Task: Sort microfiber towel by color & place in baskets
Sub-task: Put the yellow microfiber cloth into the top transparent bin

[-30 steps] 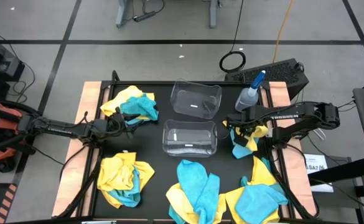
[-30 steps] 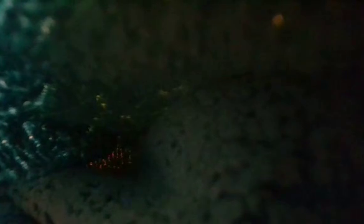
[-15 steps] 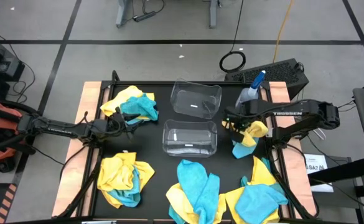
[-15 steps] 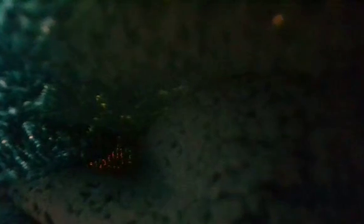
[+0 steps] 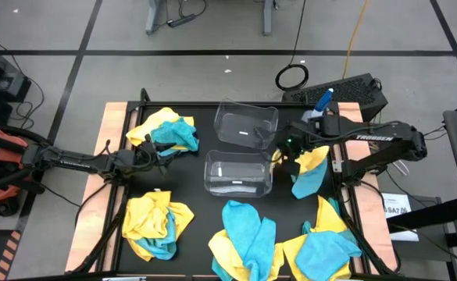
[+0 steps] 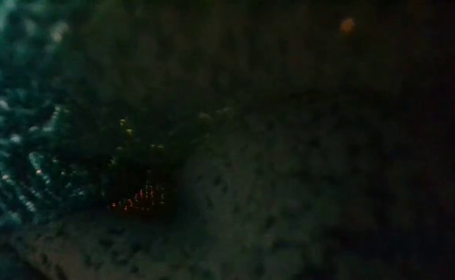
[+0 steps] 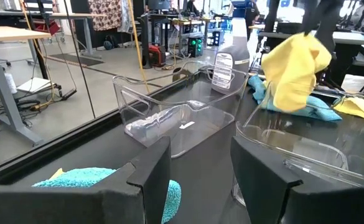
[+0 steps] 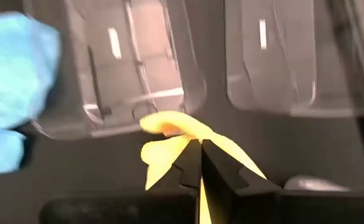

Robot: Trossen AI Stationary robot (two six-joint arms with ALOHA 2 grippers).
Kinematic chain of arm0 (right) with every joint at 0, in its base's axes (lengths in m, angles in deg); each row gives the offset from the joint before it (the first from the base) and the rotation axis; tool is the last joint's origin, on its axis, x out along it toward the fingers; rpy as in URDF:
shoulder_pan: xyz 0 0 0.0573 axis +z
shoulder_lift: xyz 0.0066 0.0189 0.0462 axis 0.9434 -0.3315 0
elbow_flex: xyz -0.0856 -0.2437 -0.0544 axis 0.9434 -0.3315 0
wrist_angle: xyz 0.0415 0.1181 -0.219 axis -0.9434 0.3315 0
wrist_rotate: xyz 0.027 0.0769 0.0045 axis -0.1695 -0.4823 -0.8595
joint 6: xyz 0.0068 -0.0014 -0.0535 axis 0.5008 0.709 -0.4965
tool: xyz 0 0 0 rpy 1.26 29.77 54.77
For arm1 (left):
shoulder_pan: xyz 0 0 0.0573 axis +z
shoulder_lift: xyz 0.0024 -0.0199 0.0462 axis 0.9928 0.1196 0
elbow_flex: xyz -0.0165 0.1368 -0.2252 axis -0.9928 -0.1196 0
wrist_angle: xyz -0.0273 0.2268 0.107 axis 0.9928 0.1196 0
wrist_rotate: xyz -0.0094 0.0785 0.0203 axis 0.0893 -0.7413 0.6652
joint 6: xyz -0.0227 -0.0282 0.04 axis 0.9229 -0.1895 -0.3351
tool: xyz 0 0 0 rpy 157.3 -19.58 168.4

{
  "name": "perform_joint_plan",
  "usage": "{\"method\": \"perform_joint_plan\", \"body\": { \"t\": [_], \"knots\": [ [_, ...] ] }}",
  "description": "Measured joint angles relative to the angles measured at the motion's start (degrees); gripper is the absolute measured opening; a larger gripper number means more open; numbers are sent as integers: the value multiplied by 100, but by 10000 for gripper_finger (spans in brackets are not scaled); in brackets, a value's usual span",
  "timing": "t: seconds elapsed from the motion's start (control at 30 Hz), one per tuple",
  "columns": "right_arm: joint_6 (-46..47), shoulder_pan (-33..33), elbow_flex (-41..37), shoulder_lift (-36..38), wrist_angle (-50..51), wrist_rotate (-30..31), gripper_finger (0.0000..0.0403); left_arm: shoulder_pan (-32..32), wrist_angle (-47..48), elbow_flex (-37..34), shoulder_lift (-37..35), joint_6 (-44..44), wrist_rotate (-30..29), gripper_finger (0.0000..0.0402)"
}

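Observation:
My right gripper (image 5: 283, 154) is shut on a yellow microfiber towel (image 5: 315, 159) just right of the two clear baskets, the far one (image 5: 246, 125) and the near one (image 5: 238, 173). A turquoise towel (image 5: 306, 184) lies on the table under the yellow one. My left gripper (image 5: 162, 152) is part open and well above the table at the table's left, beside a yellow and turquoise pile (image 5: 166, 129); a turquoise towel (image 7: 101, 180) lies under its fingers. More mixed piles lie near left (image 5: 158, 222), near middle (image 5: 248, 242) and near right (image 5: 326, 246). Cloth covers the low view. My right gripper pinches the yellow towel between its two shut fingers (image 8: 216, 171), coming slanting from above and the table's right. A bunched fold (image 8: 169, 127) sticks out past the fingertips. The rest hangs below the gripper (image 7: 294, 68), lifted off the turquoise towel.
A clear spray bottle with a blue nozzle (image 5: 315, 113) stands at the far right, just beyond my right arm. Both baskets hold no towel. Bare dark tabletop (image 5: 189, 168) lies between the baskets and the left piles.
My right gripper has moved toward the table's left and up, toward the baskets, staying shut. The yellow towel has come up with it off the right pile and hangs free, while the turquoise towel beneath has stayed on the table.

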Motion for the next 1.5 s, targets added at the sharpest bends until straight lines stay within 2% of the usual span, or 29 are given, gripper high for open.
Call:
{"method": "perform_joint_plan", "body": {
  "t": [0.23,0.57,0.87,1.1,1.5],
  "knots": [
    [-504,243,651,0,-361,4,0,0,0,0,0,0,0,173],
    [-1583,264,1597,0,-1314,34,0,-1,0,1,0,0,0,173],
    [-2618,241,1997,0,-2421,44,0,-1,0,-1,2,-2,0,173],
    [-3075,-176,1999,-54,-2880,355,0,-1,1,-1,1,-1,0,173],
    [-3259,-1148,1999,-465,-2932,307,0,-1,0,-1,0,0,-1,173]
  ]
}}
